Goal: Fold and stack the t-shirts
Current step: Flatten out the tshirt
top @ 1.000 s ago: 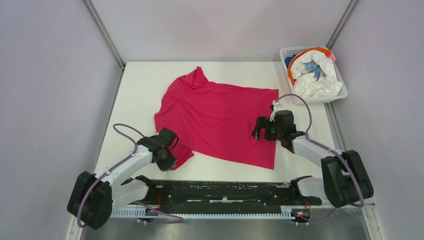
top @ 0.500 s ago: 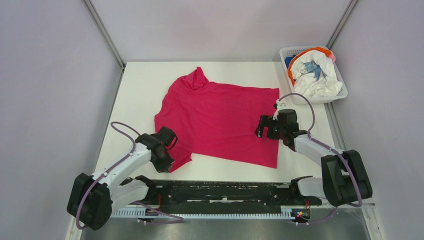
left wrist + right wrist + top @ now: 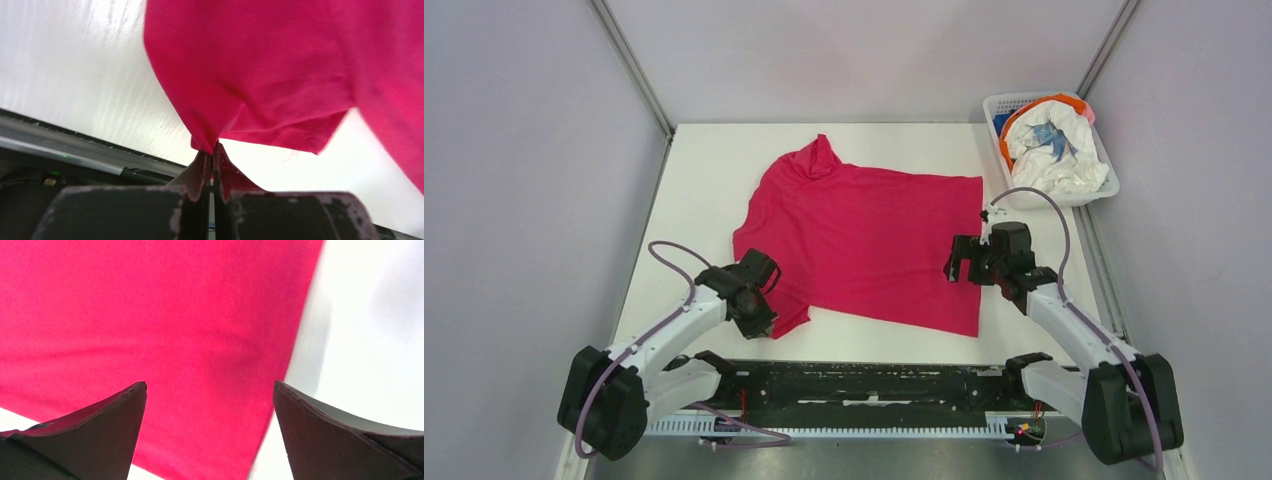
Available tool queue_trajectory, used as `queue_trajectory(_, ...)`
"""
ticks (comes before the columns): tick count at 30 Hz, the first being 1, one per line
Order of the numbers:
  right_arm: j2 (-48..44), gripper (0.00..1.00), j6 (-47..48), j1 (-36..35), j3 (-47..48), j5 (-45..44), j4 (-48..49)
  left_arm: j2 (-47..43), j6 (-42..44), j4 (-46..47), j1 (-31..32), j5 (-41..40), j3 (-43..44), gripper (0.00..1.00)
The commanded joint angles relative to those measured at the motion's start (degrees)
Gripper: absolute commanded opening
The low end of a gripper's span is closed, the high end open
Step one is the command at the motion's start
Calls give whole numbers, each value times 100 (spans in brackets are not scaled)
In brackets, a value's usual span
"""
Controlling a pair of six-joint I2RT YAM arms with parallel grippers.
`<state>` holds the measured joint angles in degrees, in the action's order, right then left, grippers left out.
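My left gripper (image 3: 213,150) is pinched tight on a sleeve of the magenta t-shirt (image 3: 864,240), which spreads out ahead of it. My right gripper (image 3: 210,386) gapes wide, holding nothing, over the shirt's hem. It has slid right toward the cloth's edge since a second ago.

Plain magenta t-shirt (image 3: 864,240), white basket (image 3: 990,112)

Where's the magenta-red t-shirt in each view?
Top external: magenta-red cloth t-shirt spread flat mid-frame.
Left wrist: fills the upper right, a fold pinched in the shut left tool.
Right wrist: covers the left and centre, beneath the open right tool.
Shared landmark: bare white table bordering it.
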<state>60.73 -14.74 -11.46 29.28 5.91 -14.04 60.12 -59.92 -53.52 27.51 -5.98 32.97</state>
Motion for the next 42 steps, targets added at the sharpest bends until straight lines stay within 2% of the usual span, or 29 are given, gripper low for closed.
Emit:
queue_trajectory(1, -730, 98, 29, -163, 323, -424, -1710, -642, 311, 344, 33, 117, -85, 2)
queue_trajectory(5, -1213, 98, -469, -679, 203, -881, -2818, -1075, 417, 347, 28, 109, -134, 2)
queue_trajectory(10, -1632, 99, -955, -898, -334, -842, -2929, -1362, 597, 343, 33, 143, -132, 2)
queue_trajectory(20, -1494, 71, -1371, -1402, -653, -663, -2783, -1574, 642, 351, 35, 211, -122, 2)
queue_trajectory(31, -1042, 58, -1735, -2053, -640, -1225, -2542, -1611, 652, 437, 30, 169, -180, 2)
queue_trajectory(38, -821, 34, -2038, -2502, -613, -1460, -2579, -1615, 639, 498, 30, 117, -236, 2)
queue_trajectory(42, -686, 17, -2077, -2534, -770, -1699, -2124, -1654, 596, 702, 29, 155, -404, 2)
